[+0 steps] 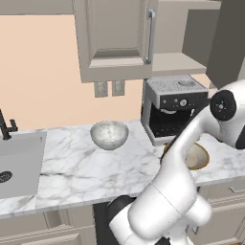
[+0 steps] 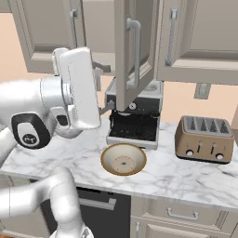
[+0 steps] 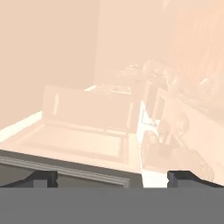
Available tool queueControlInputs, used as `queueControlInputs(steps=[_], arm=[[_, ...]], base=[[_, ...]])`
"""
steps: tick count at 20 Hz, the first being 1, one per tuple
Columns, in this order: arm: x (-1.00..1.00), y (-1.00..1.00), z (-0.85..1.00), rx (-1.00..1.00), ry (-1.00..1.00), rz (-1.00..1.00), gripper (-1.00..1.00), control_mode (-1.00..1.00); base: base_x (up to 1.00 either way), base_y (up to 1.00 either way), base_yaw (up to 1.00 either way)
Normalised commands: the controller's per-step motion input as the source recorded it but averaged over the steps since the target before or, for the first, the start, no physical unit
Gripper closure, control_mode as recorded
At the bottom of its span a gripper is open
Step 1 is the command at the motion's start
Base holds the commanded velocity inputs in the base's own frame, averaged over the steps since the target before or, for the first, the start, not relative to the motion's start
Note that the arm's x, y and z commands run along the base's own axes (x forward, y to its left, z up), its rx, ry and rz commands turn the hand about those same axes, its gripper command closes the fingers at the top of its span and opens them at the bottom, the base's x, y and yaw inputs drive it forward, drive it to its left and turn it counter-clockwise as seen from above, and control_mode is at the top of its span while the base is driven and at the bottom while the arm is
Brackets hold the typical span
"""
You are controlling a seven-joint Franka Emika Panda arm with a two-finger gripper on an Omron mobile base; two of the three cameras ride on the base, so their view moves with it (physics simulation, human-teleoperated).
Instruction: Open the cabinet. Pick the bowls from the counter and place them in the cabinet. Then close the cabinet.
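One tan bowl [image 2: 123, 159], one marbled bowl [image 1: 109, 134], one counter [image 1: 86, 167]

1. Marbled bowl [image 1: 109, 134] sits upright on counter [image 1: 86, 167], right of sink [image 1: 19, 162].
2. Tan bowl [image 1: 197, 157] lies before coffee machine [image 1: 174, 109], partly hidden by arm [image 1: 182, 162].
3. Cabinet [image 1: 119, 40]: left door shut, right door swung open.
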Motion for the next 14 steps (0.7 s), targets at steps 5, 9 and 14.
queueControlInputs(steps=[5,9,14], arm=[[-0.01,0.72,-0.12,-0.06,-0.05,0.00,-1.00,-1.00],[0.59,0.03,-0.03,0.00,0.00,-0.01,-1.00,-1.00],[0.68,0.43,0.00,-0.01,0.02,-0.11,-1.00,-1.00]], base=[[0.00,0.00,0.00],[0.00,0.00,0.00],[0.00,0.00,0.00]])
